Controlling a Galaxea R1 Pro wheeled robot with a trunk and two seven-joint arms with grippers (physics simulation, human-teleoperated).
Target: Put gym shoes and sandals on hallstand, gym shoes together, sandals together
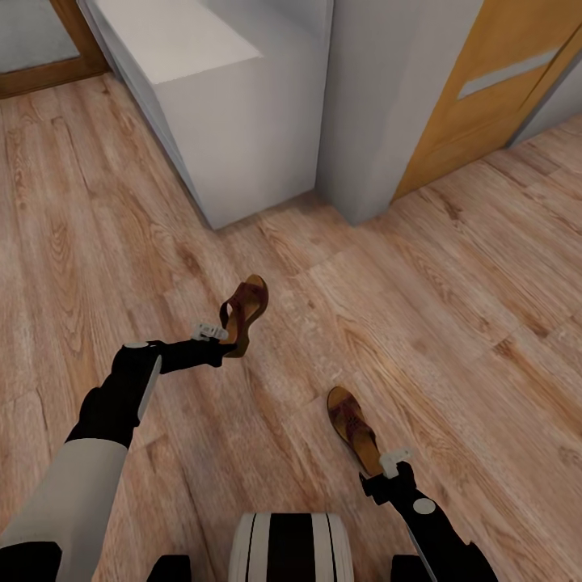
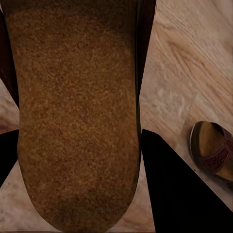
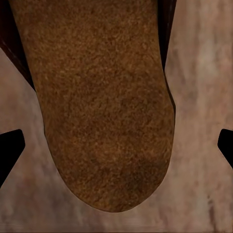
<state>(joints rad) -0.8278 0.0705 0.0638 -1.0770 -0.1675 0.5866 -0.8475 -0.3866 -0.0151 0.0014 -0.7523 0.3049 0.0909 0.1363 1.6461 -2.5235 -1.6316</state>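
Two brown thong sandals lie apart on the wood-plank corridor floor (image 1: 485,323). My left gripper (image 1: 222,341) is shut on the heel of the farther sandal (image 1: 245,305); in the left wrist view its dark fingers (image 2: 174,189) press both sides of the tan insole (image 2: 77,111). The nearer sandal (image 1: 352,424) lies by my right gripper (image 1: 386,467), which stands open around its heel: the black fingertips (image 3: 9,150) sit well apart from the insole (image 3: 102,107). The nearer sandal (image 2: 213,153) also appears in the left wrist view. A pale-grey unit (image 1: 234,137), seemingly one end of the hallstand, stands ahead. The gym shoes are out of view.
A grey wall corner (image 1: 380,105) rises right of the unit, with an orange-brown door (image 1: 485,89) beyond it. Another wooden door frame (image 1: 48,73) sits at the far left. My base (image 1: 291,550) is at the near edge.
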